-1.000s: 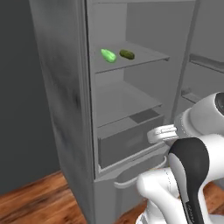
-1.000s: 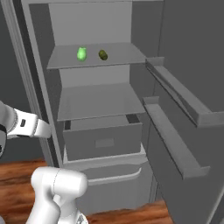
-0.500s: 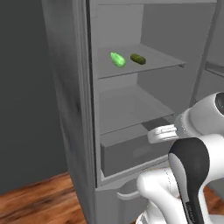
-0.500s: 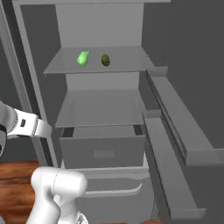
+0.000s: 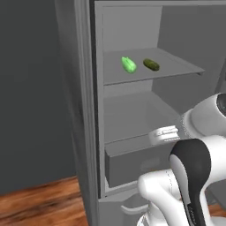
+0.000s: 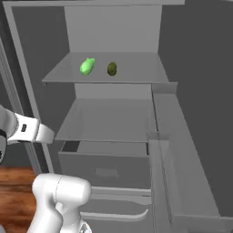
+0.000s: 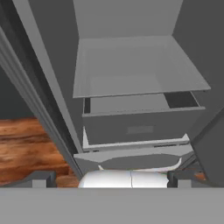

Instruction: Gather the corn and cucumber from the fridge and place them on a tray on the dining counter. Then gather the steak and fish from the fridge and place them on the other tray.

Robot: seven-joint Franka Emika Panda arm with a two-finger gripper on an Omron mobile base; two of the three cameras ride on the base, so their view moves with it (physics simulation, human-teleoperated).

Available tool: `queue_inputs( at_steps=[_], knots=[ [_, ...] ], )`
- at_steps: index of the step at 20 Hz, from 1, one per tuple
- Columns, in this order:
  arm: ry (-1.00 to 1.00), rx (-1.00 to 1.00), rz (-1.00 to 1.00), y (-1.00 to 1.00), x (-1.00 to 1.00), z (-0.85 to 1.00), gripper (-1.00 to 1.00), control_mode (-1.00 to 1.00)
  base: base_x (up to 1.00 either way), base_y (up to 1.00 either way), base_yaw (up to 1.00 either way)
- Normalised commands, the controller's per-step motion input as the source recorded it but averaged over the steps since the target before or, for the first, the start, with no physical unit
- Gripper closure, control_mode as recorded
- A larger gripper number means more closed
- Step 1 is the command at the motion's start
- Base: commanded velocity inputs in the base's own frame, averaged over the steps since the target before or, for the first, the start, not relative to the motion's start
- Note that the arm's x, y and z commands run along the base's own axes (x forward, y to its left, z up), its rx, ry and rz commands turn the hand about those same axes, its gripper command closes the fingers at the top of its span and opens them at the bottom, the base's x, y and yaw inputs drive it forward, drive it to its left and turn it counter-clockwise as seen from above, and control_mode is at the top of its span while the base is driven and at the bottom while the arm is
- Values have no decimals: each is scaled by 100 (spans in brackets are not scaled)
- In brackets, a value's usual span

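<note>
Corn (image 5: 129,65): a small, glossy, bright light-green oblong with pointed ends, lying on its side.
Cucumber (image 5: 151,65): a stubby, dark olive-green cylinder with rounded ends, about the corn's size.
Where they lie: both rest on the upper shelf (image 6: 132,73) of the open fridge (image 5: 84,110), near each other but apart; the corn is the one nearer the fridge's left wall in both base views.
Fridge: plain grey inside and out, with a second bare shelf below and a drawer (image 7: 140,124) under that, its top slightly open at the corners.
Gripper (image 7: 107,178): the two dark fingertips (image 7: 41,178) stand wide apart at the bottom of the hand view, with nothing between them.
Gripper against the vegetables: the hand looks at the lower shelf and the drawer front, so the corn and cucumber sit well above and apart from it, on the shelf over the one it faces.
Floor (image 5: 39,205): reddish-brown wood planks beside the fridge base.
</note>
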Motion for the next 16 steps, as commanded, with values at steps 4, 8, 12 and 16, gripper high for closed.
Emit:
queue_inputs(
  at_steps=[4,8,12,16],
  knots=[
    [0,0,0,0,0,0,-100,100,48,-33,23],
    [0,0,0,0,0,0,-100,100,51,-34,23],
    [0,0,0,0,0,0,-100,100,57,-32,23],
    [0,0,0,0,0,0,-100,100,63,-29,21]
  ],
)
